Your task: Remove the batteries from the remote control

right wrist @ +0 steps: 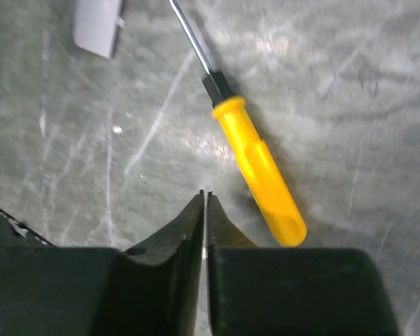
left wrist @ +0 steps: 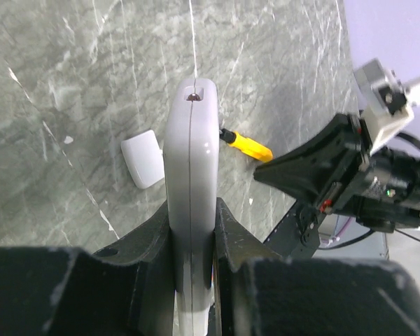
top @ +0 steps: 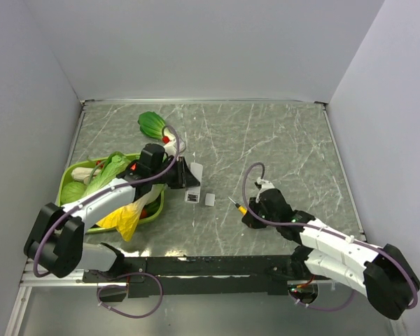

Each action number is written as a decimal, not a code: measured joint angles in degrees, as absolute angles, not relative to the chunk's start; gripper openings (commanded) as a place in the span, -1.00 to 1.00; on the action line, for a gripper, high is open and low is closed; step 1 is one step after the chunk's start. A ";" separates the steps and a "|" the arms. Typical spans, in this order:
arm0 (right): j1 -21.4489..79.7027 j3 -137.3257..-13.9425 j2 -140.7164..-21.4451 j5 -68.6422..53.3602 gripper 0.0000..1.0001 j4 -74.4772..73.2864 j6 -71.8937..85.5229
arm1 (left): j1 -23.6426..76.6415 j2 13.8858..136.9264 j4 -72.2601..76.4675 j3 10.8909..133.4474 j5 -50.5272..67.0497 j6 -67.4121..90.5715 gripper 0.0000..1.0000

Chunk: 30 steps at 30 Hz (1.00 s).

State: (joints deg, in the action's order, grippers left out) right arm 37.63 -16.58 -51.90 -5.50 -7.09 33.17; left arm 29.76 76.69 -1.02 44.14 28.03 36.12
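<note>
The white remote control (left wrist: pixel 191 140) stands on edge between the jaws of my left gripper (left wrist: pixel 192 206), which is shut on it. From above, the remote control (top: pixel 194 189) lies just right of the left gripper (top: pixel 181 176), with a dark patch at its near end. The batteries show there in the open compartment. My right gripper (right wrist: pixel 205 194) is shut on nothing, its tips over the marble just left of a yellow screwdriver (right wrist: pixel 255 164). The top view puts the right gripper (top: pixel 248 215) at the screwdriver's (top: pixel 236 205) near end.
A small grey cover piece (top: pixel 209 200) lies between the remote and the screwdriver; the left wrist view has this cover piece (left wrist: pixel 143 157) left of the remote. A green basket (top: pixel 64 183) of vegetables and a yellow bag (top: pixel 122 218) sit at the left, with a leafy green (top: pixel 152 124) behind.
</note>
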 measured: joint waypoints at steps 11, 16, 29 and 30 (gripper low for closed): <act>40.29 -34.61 -58.19 3.92 0.12 -20.62 25.39 | 29.76 72.42 -4.10 45.32 24.43 35.59 -0.98; 40.25 -36.42 -64.79 4.27 0.21 -24.25 23.38 | 29.61 70.94 -5.91 45.36 23.62 35.55 -0.98; 39.40 -39.48 -78.87 3.79 0.12 -28.67 22.85 | 29.06 67.79 -8.56 46.11 23.64 35.16 -0.98; 39.38 -39.48 -79.31 3.62 0.11 -28.53 22.85 | 29.06 67.68 -8.64 46.11 23.64 35.14 -0.98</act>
